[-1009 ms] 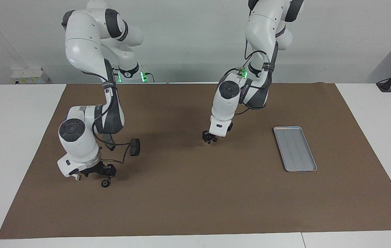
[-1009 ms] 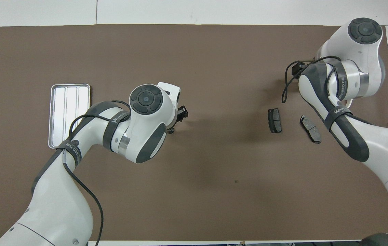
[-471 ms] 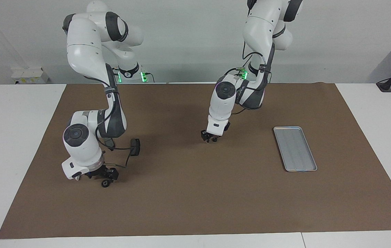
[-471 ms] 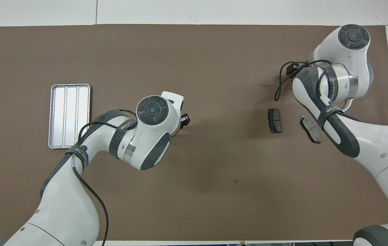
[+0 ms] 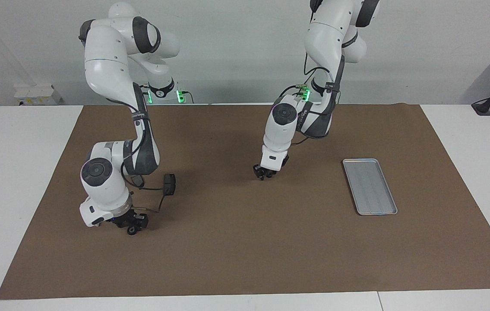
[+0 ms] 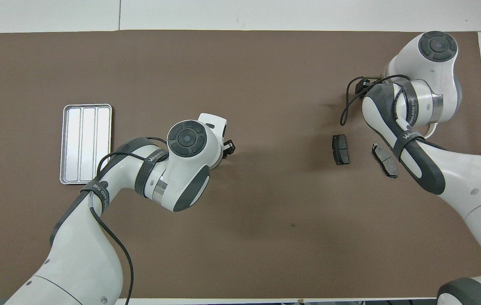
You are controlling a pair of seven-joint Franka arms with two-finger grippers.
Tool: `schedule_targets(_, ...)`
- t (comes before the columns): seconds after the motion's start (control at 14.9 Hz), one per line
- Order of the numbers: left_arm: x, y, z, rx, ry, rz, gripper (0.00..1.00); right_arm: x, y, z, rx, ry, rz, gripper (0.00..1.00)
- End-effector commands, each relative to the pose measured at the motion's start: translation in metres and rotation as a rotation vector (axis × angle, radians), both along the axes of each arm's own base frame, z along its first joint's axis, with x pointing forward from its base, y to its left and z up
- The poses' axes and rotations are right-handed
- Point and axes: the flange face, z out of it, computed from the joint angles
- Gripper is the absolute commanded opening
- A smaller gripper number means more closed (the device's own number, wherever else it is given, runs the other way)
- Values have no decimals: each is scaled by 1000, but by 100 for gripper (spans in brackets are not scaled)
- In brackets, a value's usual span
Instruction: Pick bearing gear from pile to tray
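The right gripper (image 5: 131, 225) is low over a small black gear (image 5: 132, 231) at the right arm's end of the brown mat (image 5: 245, 259), farther from the robots than the two brake pads (image 6: 340, 149); its posture suggests a pick, though whether its fingers have closed cannot be told. The left gripper (image 5: 264, 173) is low mid-mat, finger state likewise unreadable. The tray (image 5: 385, 212) lies well apart, toward the left arm's end, holding nothing visible.
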Motion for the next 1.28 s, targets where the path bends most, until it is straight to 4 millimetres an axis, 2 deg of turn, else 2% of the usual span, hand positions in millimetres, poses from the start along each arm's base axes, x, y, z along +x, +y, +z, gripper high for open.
schedule_targets(0.0, -6, 3, -2, 1, -12, 9, 42, -2, -5, -7, 17, 3, -28, 51)
schedule_targets(0.07, -6, 3, -3, 4, -7, 8, 27, -2, -6, -8, 16, 8, -30, 39)
schedule_targets(0.13, -7, 4, -2, 8, -2, 8, 5, -3, -6, -8, 16, 10, -28, 25)
schedule_targets(0.2, -8, 5, -3, 18, 9, 6, 0, -3, -7, -7, 16, 11, -30, 8)
schedule_targets(0.27, -8, 7, -1, 41, 35, -4, 0, -3, -7, -7, 16, 13, -29, 0)
schedule_targets(0.4, -1, 22, 12, 83, 52, -56, 0, -3, -6, -7, 15, 14, -27, 0)
schedule_targets(0.67, 34, 129, 67, 76, 67, -221, 0, -4, -4, -4, 12, 28, -25, 0)
schedule_targets(0.87, 59, 225, 73, 54, 101, -383, 0, -2, -2, 18, 2, 61, -24, 0)
schedule_targets(1.01, 68, 287, 68, 33, 91, -452, 0, -5, -2, 51, -11, 82, -11, 0)
schedule_targets(1.14, 70, 327, 65, 20, 79, -500, 0, -12, 2, 88, -17, 83, 45, 0)
schedule_targets(1.21, 67, 339, 57, 19, 74, -506, 0, -19, 7, 108, -26, 95, 67, 0)
